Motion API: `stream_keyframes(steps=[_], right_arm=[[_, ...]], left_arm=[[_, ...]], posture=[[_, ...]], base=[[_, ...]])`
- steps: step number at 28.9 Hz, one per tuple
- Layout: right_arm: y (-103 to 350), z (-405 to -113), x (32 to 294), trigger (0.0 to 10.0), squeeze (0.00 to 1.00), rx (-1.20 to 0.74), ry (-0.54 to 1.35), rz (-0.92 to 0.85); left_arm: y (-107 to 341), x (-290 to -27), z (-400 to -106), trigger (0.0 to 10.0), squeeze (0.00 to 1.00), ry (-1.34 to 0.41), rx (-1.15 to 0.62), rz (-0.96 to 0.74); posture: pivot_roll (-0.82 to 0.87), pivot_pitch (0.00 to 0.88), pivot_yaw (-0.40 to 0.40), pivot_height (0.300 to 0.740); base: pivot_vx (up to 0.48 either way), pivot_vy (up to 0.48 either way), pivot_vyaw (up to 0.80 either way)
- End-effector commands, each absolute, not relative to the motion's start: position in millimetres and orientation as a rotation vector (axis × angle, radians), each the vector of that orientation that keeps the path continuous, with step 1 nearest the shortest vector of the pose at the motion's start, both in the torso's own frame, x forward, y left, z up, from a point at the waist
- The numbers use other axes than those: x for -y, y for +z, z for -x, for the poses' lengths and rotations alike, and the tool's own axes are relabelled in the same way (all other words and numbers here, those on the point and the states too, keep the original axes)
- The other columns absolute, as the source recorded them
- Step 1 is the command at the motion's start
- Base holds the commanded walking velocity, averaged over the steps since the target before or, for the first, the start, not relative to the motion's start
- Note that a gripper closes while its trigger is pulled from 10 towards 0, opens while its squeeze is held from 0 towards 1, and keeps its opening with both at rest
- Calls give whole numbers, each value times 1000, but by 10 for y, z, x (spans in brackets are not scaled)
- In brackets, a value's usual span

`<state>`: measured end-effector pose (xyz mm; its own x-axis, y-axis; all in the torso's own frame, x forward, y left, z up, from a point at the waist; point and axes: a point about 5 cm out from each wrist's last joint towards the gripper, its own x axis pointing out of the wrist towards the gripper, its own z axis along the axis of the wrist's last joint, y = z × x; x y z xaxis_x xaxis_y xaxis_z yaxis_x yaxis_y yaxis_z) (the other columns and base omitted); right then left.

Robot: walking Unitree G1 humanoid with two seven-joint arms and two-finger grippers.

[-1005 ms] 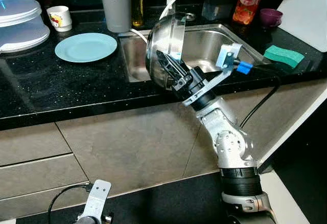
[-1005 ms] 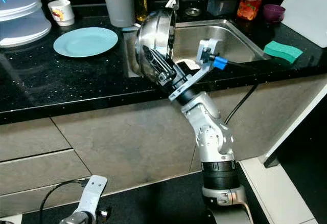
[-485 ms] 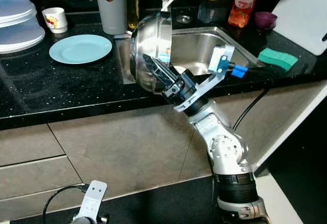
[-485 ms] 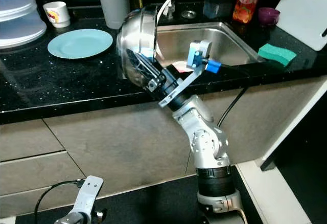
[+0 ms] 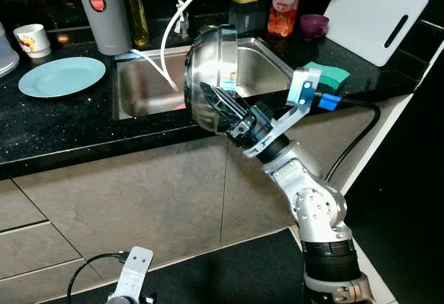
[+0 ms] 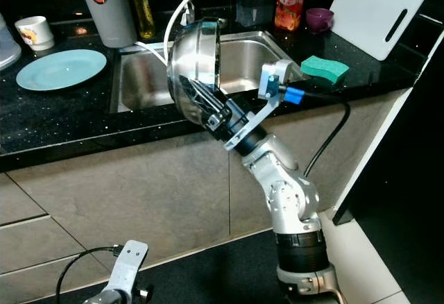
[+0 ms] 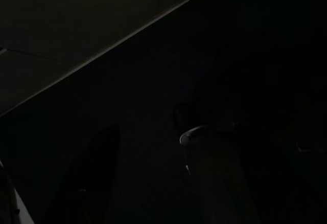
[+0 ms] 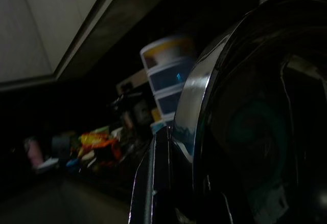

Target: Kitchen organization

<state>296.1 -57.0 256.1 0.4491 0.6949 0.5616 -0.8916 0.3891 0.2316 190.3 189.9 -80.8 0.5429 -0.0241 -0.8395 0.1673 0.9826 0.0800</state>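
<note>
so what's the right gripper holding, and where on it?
The right gripper holds a steel bowl by its rim, tipped on edge above the sink.

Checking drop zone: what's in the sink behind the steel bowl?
Visible in the sink: bare steel basin on the left half, with the white faucet hose dipping in. The steel bowl, clamped on edge by the right gripper, covers the basin's middle; a pink-red sliver shows beside it, unidentifiable.

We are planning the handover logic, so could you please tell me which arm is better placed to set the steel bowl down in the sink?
Right. The right gripper holds the steel bowl by its rim above the sink; the left arm hangs low, near the floor.
</note>
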Motion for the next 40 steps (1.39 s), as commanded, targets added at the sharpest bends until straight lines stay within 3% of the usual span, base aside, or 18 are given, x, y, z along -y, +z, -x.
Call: stream_keyframes(steps=[1, 5, 40], right_arm=[[2624, -2916, 526, 10000, 0, 432, 1071, -522], [2608, -2916, 516, 10000, 0, 426, 1065, -487], [2581, -2980, 511, 10000, 0, 415, 977, -428]], left_arm=[[-823, -1942, -1860, 10000, 0, -109, -1005, -169], [-823, -1940, -1860, 10000, 0, -109, -1006, -167], [-817, -1929, -1876, 10000, 0, -112, -1001, -153]], posture=[[39, 0, 22, 740], [40, 0, 19, 740], [44, 0, 6, 740]], base=[[0, 0, 0], [0, 0, 0], [0, 0, 790]])
